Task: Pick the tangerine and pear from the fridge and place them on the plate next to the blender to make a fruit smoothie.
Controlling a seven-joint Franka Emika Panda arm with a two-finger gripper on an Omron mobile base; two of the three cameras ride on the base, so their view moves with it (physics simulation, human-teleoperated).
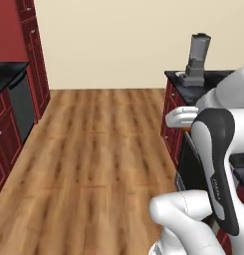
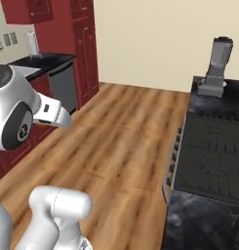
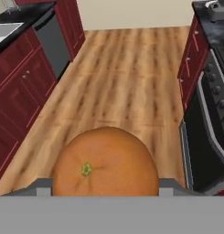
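Note:
The tangerine [image 3: 105,168], round and orange with a small green stem mark, sits close up at the bottom of the hand view. My gripper [image 3: 105,188] is shut on it, a grey finger showing at each side. In the left base view the white hand [image 1: 181,117] hangs over the floor beside the right-hand counter. The grey blender [image 1: 197,60] [image 2: 216,66] stands at the far end of that black counter. A thin pale sliver left of its base is the plate [image 1: 179,75]. The pear and the fridge are out of view.
A dark stove top [image 2: 213,156] with its oven front [image 3: 209,114] lies between me and the blender. Red cabinets, a grey dishwasher [image 3: 54,41] and a sink [image 3: 3,32] line the left side. Open wooden floor [image 1: 103,149] runs between.

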